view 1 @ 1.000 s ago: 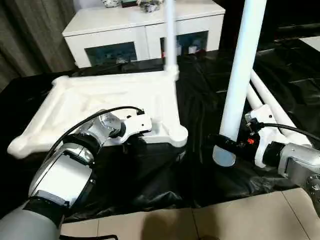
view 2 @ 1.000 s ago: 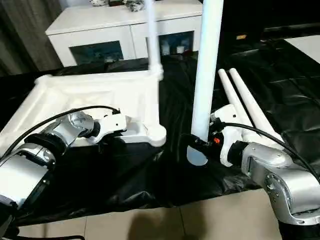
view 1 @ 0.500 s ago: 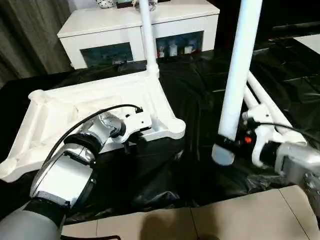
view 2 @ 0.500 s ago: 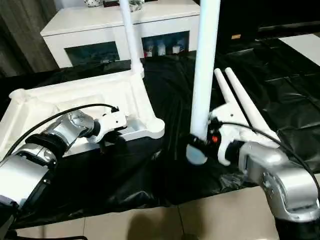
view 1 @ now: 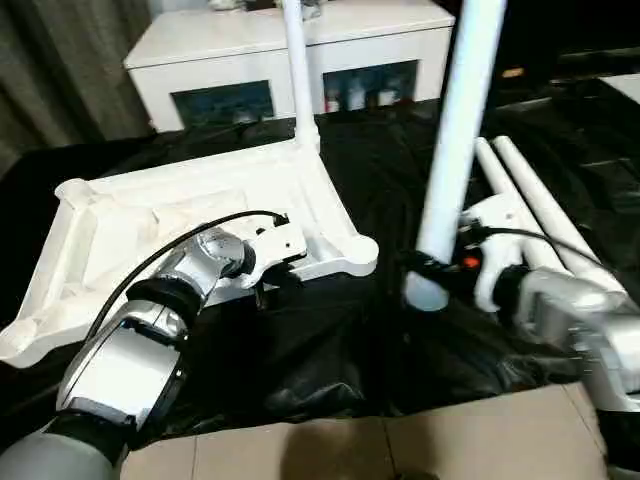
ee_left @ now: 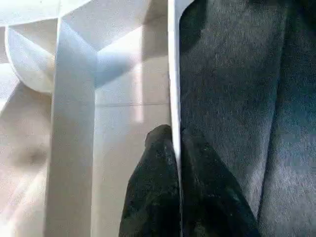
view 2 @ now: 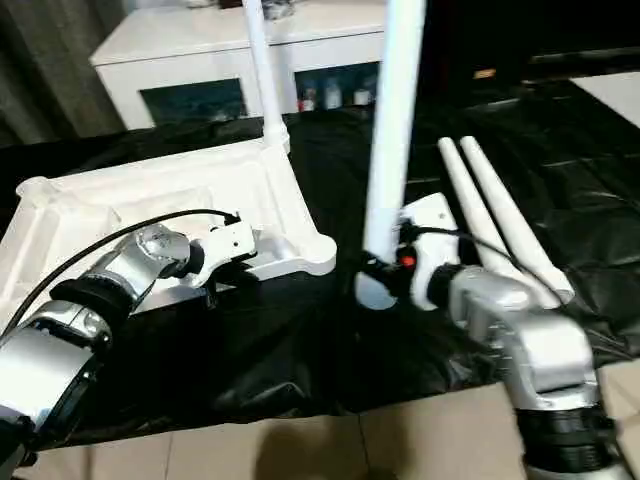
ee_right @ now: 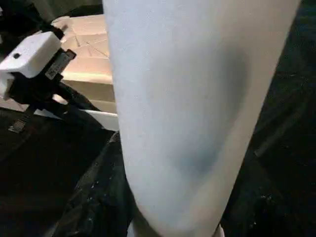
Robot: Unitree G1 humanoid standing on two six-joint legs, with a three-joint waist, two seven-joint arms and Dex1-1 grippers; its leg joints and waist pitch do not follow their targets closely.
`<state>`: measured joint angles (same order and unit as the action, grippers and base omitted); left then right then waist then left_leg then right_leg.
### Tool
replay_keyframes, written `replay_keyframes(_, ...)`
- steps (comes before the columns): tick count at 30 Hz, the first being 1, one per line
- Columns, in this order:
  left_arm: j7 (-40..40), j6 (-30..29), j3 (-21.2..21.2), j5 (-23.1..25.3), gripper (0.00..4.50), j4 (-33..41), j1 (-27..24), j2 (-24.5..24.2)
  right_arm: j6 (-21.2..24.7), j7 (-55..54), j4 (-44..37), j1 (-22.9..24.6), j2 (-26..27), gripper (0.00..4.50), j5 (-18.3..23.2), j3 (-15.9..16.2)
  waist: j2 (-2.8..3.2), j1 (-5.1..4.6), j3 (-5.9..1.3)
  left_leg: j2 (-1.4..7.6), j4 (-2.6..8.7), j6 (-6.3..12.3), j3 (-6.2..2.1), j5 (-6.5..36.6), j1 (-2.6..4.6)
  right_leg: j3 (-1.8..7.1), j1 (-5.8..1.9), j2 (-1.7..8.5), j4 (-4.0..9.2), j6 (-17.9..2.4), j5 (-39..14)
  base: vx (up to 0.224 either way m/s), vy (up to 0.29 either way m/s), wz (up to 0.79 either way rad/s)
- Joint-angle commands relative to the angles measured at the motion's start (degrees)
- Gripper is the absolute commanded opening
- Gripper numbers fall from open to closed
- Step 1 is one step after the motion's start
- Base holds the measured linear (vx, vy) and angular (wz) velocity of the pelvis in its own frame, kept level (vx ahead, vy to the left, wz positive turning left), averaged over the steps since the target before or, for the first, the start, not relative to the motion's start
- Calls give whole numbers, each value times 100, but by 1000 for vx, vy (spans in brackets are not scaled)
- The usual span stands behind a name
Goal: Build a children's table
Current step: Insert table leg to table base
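Four tapered white plastic legs: one socketed leg [view 1: 296, 70], two loose legs [view 1: 540, 205], one held leg [view 1: 455, 130] clamped by the right claw [view 1: 425, 272]; the left claw [ee_left: 174, 163] pinches the ribbed white rectangular tabletop [view 1: 170, 215].

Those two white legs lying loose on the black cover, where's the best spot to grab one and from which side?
Take the nearer of the two loose legs around its round shaft, at the thicker end toward the robot, coming from above with the fingers straddling it crosswise. It lies flat beside its twin, so a side approach would probably bump the other leg.

Both upright long white tapered round legs [view 1: 455, 130] [view 1: 298, 70] run off the head pictures' top edge.
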<state>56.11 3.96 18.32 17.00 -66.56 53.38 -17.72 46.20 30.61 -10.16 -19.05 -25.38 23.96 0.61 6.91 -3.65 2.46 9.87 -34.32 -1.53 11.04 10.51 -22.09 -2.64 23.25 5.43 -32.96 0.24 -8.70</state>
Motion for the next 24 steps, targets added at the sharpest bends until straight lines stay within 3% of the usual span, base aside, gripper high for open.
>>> replay_keyframes(1,-132,-135,-98,7,0,79,-136,-265,-171,16,15,-139,65,187,-49,48,-140,142,-404,215,390,457,-161,1311,53,100,-324,279,348,-1487,-1218,0,0,0)
replay_keyframes(5,-89,-341,-103,-44,0,360,-270,-264,-334,77,312,-170,96,187,-118,36,-117,221,-392,229,395,410,-146,1368,91,114,-297,279,354,-1519,-1317,0,0,0)
replay_keyframes(6,-67,-371,-104,-59,0,467,-344,-267,-358,80,359,-196,116,187,-132,59,-244,242,-394,228,399,416,-132,1356,85,114,-296,272,367,-1510,-1341,0,0,0)
replay_keyframes(7,-49,-399,-105,-69,0,554,-400,-273,-373,80,384,-214,130,187,-140,77,-182,295,-390,233,403,396,-144,1302,78,123,-306,300,337,-1504,-1397,0,0,0)
replay_keyframes(10,40,-412,-105,-131,0,910,-653,-298,-424,81,506,-341,188,187,-165,138,-162,370,-396,245,405,377,-135,1242,107,130,-275,283,330,-1466,-1350,0,0,0)
replay_keyframes(11,167,-414,-102,-200,0,1175,-815,-331,-434,98,514,-374,193,187,-176,180,-188,392,-399,258,413,371,-142,1212,103,135,-285,292,308,-1470,-1288,0,0,0)
replay_keyframes(13,341,-264,-89,-289,0,1445,-972,-369,-434,116,504,-385,192,187,-170,193,-171,412,-403,265,413,368,-138,1164,106,140,-280,295,300,-1460,-1232,0,0,0)
replay_keyframes(14,692,-101,-90,-523,0,2024,-1286,-430,-442,147,494,-395,184,187,-145,189,-251,435,-409,273,411,375,-122,1144,111,147,-271,295,303,-1450,-1204,0,0,0)
replay_keyframes(15,692,-101,-90,-523,0,2024,-1286,-430,-442,147,494,-395,184,187,-145,189,-215,463,-419,287,414,382,-136,1076,105,155,-287,318,270,-1453,-1139,0,0,0)
replay_keyframes(16,804,-156,-91,-616,0,2348,-1454,-467,-453,207,480,-391,173,187,-123,169,-211,491,-412,275,405,397,-102,1030,130,151,-231,281,286,-1428,-1131,0,0,0)
replay_keyframes(17,862,-237,-79,-665,0,2689,-1632,-518,-472,286,461,-380,151,187,-103,146,-236,506,-424,299,408,388,-111,1005,131,159,-255,303,261,-1441,-1070,0,0,0)
replay_keyframes(18,899,-164,-10,-664,0,3103,-1897,-620,-490,402,405,-351,121,187,-37,95,-252,534,-409,299,410,413,-98,979,125,159,-233,290,267,-1406,-1082,0,0,0)
replay_keyframes(19,909,-144,16,-656,0,3211,-1973,-649,-492,424,387,-346,112,187,-19,85,-212,587,-413,324,420,388,-110,1001,135,164,-230,305,252,-1361,-1133,0,0,0)
replay_keyframes(20,918,-144,29,-655,0,3275,-2016,-664,-490,435,374,-343,107,187,-8,79,-258,589,-391,301,428,341,-87,1090,139,162,-205,272,278,-1301,-1284,0,0,0)
replay_keyframes(22,984,-206,37,-715,0,3518,-2153,-689,-492,436,364,-352,113,187,14,70,-242,631,-383,297,439,217,-85,1232,169,177,-181,276,293,-1230,-1521,0,0,0)
replay_keyframes(23,991,-311,21,-771,0,3770,-2285,-691,-494,431,367,-372,131,187,38,62,-283,633,-368,301,461,143,-93,1318,157,179,-187,275,304,-1169,-1633,0,0,0)
replay_keyframes(24,983,-394,1,-819,0,3955,-2375,-684,-496,427,378,-395,148,187,47,64,-274,640,-374,307,467,104,-102,1350,165,182,-191,283,290,-1144,-1660,0,0,0)
